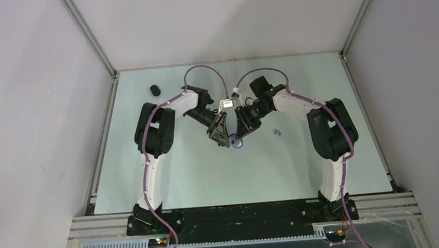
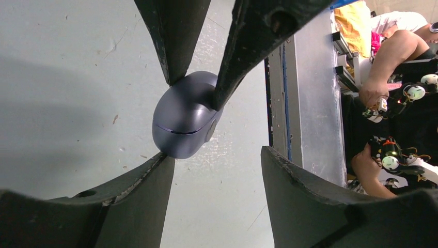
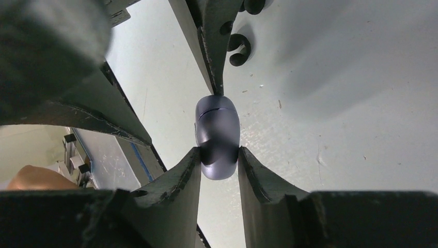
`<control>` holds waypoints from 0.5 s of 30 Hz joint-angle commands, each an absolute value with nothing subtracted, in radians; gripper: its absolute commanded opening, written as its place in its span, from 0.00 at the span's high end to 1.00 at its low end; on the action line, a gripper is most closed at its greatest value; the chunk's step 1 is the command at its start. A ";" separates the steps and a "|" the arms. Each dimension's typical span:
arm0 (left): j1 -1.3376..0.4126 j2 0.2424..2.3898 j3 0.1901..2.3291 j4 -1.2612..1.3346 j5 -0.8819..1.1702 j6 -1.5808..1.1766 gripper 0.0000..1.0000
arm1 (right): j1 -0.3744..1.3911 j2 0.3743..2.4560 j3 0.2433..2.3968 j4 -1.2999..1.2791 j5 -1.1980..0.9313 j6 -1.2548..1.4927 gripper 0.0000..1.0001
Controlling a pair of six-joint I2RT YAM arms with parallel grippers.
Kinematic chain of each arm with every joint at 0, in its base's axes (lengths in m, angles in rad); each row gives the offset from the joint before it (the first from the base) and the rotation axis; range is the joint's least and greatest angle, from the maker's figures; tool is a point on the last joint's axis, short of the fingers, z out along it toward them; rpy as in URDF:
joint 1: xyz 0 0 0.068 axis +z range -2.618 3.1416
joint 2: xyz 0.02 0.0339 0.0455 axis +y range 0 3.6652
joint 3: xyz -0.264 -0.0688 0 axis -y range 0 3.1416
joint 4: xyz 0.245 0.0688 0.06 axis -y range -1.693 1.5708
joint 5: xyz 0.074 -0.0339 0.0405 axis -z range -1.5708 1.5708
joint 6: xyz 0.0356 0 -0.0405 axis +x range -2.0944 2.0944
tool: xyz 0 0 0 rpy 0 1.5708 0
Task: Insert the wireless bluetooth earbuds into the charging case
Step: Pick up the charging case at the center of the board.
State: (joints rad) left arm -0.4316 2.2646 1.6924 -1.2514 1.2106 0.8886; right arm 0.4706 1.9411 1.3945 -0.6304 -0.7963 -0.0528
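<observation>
Glossy slate-purple charging case (image 2: 183,121) (darker seam line), pale mint-grey table (image 2: 62,77), lilac cables (image 1: 201,67).

Inside of case (image 2: 182,118): hidden, closed along its seam; contents not to be told.
Sides of case, right wrist view: covered where clamped in right gripper (image 3: 219,155).
Near end of case, left wrist view: partly behind one finger of left gripper (image 2: 216,153).
Case, top view: mostly showing; only its upper edge hidden between both grippers.
Pale speck (image 1: 276,132), just right of case: too small for shape or kind.
Dark lump (image 1: 155,90), well left of and beyond case: too small to identify.
Black curled bits (image 3: 238,53), beyond case: partly behind a finger, partly cut by top edge; kind unclear.
Dark mass (image 3: 46,46), left of case: blurred.
People (image 2: 385,67), far right of case: cut by picture edge.
</observation>
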 commanded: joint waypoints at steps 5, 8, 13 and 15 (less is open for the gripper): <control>-0.462 2.263 1.740 -1.277 1.373 0.927 0.33 | 0.508 1.968 1.398 -0.537 -0.868 -0.050 0.62; -0.463 2.266 1.750 -1.298 1.379 0.947 0.33 | 0.508 1.973 1.398 -0.535 -0.877 -0.048 0.60; -0.462 2.278 1.773 -1.368 1.386 1.010 0.33 | 0.508 1.979 1.399 -0.534 -0.898 -0.045 0.65; -0.463 2.285 1.785 -1.399 1.385 1.039 0.33 | 0.507 1.978 1.398 -0.535 -0.899 -0.047 0.68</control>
State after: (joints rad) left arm -0.4351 2.2807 1.7161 -1.3338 1.2713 0.9405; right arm 0.4824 1.9598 1.3933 -0.5781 -0.8600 -0.0353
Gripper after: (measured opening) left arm 0.667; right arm 0.356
